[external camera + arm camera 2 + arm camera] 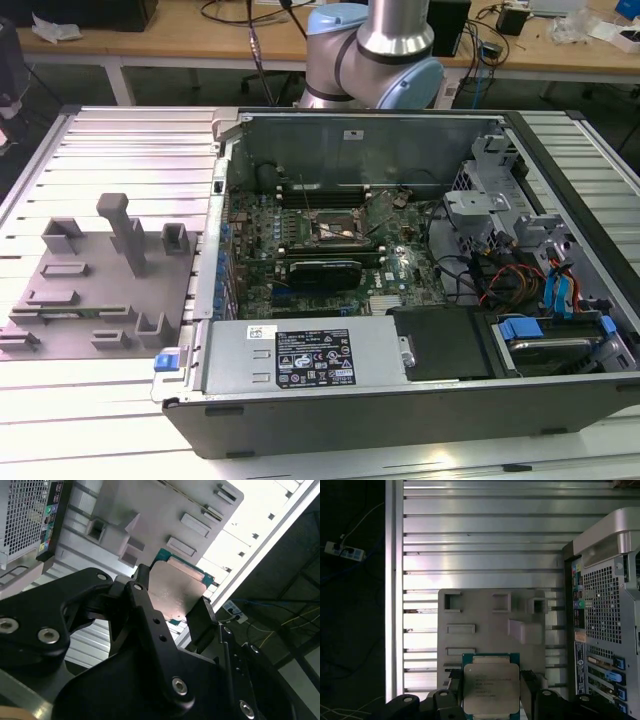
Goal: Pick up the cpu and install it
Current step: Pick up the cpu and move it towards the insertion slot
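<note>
The tool is closed on the cpu. Its two black fingers press on opposite edges of the chip, whose silvery top and green rim show in both wrist views. We judge the chip to be held in the air over the edge of the grey fixture plate, which lies on the slatted bench, with the rear panel of the computer case just beside. The hazard, as we see it, lies in the grip: the fingers touch only the thin edges, so a small slip or a jolt could tilt the chip or turn it between them. A chip that reaches the socket tilted or turned would not seat and might bend the contacts. The socket sits low on the board, hemmed in by cables and other parts, so the fingers could also foul something near it; we cannot tell whether its frame stands open. A drop from here would land the chip on the plate or the bench. As for pose, the exterior view does not show the tool; the blue-capped arm at the far side of the case is not the one holding the chip. The wrist views look onto the plate and bench — we take the tool to point downward, well above them.
</note>
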`<act>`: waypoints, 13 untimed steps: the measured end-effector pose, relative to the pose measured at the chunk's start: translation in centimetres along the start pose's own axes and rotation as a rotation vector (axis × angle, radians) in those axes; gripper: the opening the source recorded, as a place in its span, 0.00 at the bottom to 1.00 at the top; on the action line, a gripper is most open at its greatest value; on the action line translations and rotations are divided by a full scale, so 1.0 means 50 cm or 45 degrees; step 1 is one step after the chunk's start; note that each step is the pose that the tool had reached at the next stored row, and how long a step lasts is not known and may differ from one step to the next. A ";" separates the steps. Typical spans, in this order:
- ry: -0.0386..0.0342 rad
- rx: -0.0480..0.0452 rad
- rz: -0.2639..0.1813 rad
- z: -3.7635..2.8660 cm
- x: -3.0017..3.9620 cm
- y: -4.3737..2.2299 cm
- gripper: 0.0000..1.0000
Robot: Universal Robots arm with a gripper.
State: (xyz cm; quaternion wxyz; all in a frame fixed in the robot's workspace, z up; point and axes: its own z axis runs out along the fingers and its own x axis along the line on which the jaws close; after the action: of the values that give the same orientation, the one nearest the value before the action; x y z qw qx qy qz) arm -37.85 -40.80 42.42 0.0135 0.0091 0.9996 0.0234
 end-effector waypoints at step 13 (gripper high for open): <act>-0.0001 0.000 0.000 0.002 -0.051 0.001 0.54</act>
State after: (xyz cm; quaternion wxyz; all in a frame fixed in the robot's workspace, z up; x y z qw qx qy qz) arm -35.30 -40.80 42.42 0.0135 0.0091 0.9996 0.0234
